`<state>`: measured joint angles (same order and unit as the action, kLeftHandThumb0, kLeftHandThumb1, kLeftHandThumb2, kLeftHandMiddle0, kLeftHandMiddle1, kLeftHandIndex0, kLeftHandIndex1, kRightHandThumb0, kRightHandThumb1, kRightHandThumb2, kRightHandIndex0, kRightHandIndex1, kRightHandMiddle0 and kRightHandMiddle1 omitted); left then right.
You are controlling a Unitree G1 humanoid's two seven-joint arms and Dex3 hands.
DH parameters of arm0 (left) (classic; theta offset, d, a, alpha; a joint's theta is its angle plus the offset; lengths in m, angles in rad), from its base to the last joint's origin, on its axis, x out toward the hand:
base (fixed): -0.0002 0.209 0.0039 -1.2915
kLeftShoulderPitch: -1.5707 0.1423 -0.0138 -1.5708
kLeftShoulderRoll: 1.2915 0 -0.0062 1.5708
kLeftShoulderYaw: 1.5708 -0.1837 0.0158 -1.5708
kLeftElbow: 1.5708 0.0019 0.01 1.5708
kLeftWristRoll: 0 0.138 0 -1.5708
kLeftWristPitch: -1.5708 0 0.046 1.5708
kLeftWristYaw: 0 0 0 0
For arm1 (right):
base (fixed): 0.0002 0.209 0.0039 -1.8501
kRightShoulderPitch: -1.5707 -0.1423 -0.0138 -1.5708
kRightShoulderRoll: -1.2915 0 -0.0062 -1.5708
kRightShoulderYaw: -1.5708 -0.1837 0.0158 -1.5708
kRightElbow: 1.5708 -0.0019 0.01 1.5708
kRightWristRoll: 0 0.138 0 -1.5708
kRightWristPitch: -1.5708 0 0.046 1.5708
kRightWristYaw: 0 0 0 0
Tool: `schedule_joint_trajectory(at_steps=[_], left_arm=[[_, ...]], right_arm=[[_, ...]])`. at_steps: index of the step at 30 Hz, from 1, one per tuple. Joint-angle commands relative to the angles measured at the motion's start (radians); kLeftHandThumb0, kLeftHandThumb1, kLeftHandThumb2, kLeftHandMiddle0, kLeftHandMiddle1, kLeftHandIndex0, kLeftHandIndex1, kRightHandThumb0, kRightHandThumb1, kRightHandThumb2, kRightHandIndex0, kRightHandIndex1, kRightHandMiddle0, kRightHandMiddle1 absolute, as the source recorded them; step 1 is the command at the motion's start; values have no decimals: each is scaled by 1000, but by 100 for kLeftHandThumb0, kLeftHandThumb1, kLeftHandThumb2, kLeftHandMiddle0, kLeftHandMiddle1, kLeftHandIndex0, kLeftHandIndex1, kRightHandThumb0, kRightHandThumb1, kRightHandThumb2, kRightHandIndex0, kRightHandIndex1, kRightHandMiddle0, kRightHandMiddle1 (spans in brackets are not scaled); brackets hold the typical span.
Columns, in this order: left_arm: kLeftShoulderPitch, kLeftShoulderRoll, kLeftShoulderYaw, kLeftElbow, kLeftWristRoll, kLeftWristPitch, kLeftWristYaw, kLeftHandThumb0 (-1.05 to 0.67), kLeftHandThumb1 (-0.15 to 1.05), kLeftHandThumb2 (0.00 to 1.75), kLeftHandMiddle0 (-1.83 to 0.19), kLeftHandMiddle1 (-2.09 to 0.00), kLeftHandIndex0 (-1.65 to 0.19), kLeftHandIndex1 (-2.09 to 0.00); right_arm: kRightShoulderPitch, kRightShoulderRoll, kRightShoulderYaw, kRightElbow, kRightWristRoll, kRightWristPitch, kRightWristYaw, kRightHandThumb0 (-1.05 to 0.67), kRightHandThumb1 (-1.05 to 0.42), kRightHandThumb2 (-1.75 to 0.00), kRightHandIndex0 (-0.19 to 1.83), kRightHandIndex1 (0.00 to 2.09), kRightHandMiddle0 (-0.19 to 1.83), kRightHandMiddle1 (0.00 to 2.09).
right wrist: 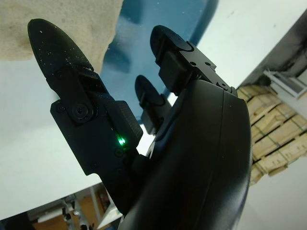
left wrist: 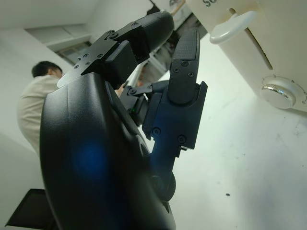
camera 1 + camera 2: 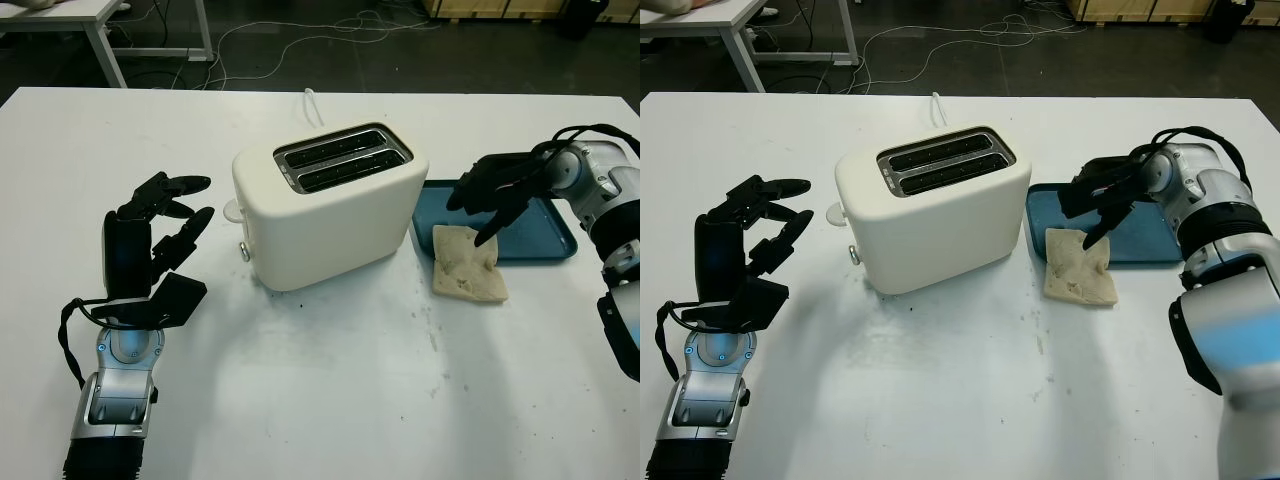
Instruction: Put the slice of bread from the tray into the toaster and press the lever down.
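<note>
White table (image 3: 320, 400); floor cables (image 3: 300, 35); a person (image 2: 36, 103), perhaps seated.

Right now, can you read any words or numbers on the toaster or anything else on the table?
Cream-white plastic toaster: dark printed marks at its top edge in the left wrist view, cut off and too partial to read.
Boxes in the background of the right wrist view: no readable print.
Blue rectangular tray, slice of bread, white table, left hand, right hand: no text visible.
</note>
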<state>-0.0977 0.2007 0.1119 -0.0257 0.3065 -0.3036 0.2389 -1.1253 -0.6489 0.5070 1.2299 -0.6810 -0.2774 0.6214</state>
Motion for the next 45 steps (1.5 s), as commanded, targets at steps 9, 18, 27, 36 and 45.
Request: schedule_joint_trajectory(at_steps=[9, 18, 27, 36, 45], left_arm=[[12, -3, 1, -17, 3, 6, 0, -44, 92, 14, -61, -130, -72, -60], [9, -2, 1, -6, 6, -5, 6, -43, 92, 13, -61, -130, -73, -60], [12, -5, 0, -17, 8, 8, 4, -44, 92, 14, -62, -131, -72, -59], [11, -3, 0, -15, 17, 3, 11, -44, 92, 14, -62, -131, -73, -59], [14, -5, 0, -21, 9, 11, 3, -45, 92, 14, -61, -129, -73, -58]], right_arm=[[11, 5, 29, 5, -8, -25, 6, -88, -67, 0, 79, 11, 73, 3], [16, 2, 17, 10, 6, -43, -7, -85, -65, 0, 56, 80, 91, 9], [35, 16, 3, 17, 14, -23, -11, -80, -63, 0, 67, 50, 101, 4], [63, 19, 14, 21, 3, -9, -9, -78, -63, 0, 65, 49, 104, 1], [94, 15, 21, -6, -5, -44, -81, -73, -70, -1, 75, 53, 116, 6]])
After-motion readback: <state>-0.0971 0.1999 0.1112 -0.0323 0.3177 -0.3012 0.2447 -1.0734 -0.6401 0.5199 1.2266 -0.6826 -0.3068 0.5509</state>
